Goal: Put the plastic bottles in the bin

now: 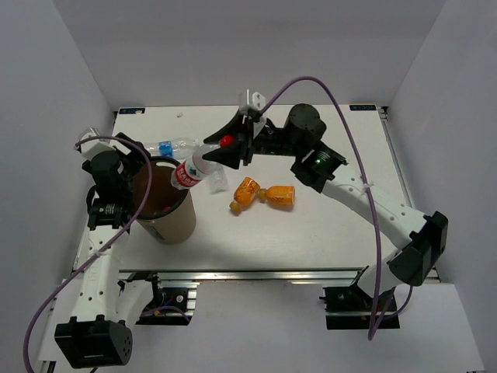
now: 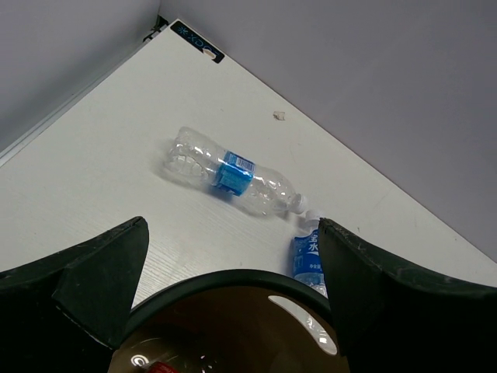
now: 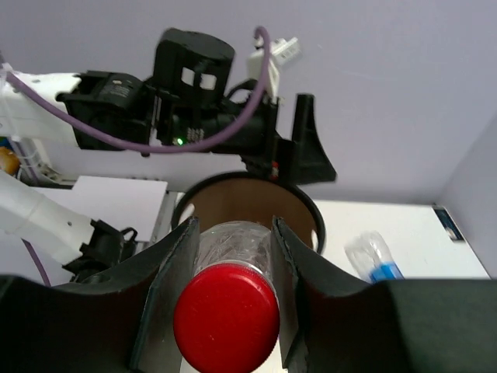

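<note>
Orange bottles (image 1: 247, 191) lie near bin (image 1: 177, 224); left end effector (image 2: 233, 233) hovers beside it

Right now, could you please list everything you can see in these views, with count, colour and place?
bin: one, tan-brown with dark rim, upright at the table's left.
red-capped bottle: one, clear, red-white label, held over the bin's rim.
blue-labelled bottles: two, clear, on the table behind the bin.
orange bottles: two, orange, lying side by side mid-table.
table: one, white, under everything.
left gripper: one, black, open, at the bin's left rim.
right gripper: one, black, shut on the red-capped bottle.
</note>
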Tool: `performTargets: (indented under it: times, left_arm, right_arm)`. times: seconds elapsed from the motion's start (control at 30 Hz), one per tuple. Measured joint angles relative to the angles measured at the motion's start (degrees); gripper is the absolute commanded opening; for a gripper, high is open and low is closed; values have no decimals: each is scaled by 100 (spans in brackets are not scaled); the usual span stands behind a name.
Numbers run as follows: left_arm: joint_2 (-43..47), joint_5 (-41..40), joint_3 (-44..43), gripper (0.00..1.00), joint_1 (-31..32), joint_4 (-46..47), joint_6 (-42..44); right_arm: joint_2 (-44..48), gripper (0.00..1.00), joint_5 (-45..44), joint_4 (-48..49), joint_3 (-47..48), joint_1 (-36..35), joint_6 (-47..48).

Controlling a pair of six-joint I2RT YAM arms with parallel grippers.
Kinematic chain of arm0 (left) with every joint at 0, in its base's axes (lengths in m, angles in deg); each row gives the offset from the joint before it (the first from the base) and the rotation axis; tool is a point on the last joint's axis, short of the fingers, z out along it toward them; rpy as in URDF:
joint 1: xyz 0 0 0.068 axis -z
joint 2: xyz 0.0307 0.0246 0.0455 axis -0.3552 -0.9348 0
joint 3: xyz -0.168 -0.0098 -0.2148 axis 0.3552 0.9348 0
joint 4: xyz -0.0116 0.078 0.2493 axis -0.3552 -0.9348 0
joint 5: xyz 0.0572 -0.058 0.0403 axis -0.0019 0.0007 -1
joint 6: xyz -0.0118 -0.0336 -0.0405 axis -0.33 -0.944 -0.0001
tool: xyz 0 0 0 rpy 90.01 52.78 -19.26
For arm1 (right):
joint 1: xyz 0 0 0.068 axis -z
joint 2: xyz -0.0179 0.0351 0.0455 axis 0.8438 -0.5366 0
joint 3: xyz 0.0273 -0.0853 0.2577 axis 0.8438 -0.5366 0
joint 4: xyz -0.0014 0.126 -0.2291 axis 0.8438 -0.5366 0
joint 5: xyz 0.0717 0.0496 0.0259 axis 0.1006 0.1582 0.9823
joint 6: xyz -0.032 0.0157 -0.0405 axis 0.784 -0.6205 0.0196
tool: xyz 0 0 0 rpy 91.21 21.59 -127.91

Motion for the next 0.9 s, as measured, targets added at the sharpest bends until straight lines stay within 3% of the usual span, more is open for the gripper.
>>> performTargets:
  times: [0.43,0.47,0.5,0.57,0.6,0.7,0.9]
  left_arm:
    - [103,-190,-50,98,0,-105,-44]
    - [105,-197,-63,98,0,-105,-44]
    - [107,-201,-72,98,0,-103,-44]
    - [118,-203,-79,98,0,-105,-44]
    - [122,-203,-81,98,0,-103,-44]
    - [129,-205,-85,98,0,-105,-42]
    - [127,-140,-203,98,0,-122,-22]
  right_arm:
    - [-1158,1,-219,136,1196,-811,396]
    - [-1244,5,-247,114,1213,-848,433]
    - [-1327,22,-262,92,1220,-892,461]
    - [-1493,34,-286,-15,1252,-942,494]
    - [-1582,53,-308,-94,1287,-951,505]
    - [-1777,89,-402,-389,1416,-949,535]
    - [-1722,89,-737,-691,1467,-935,772]
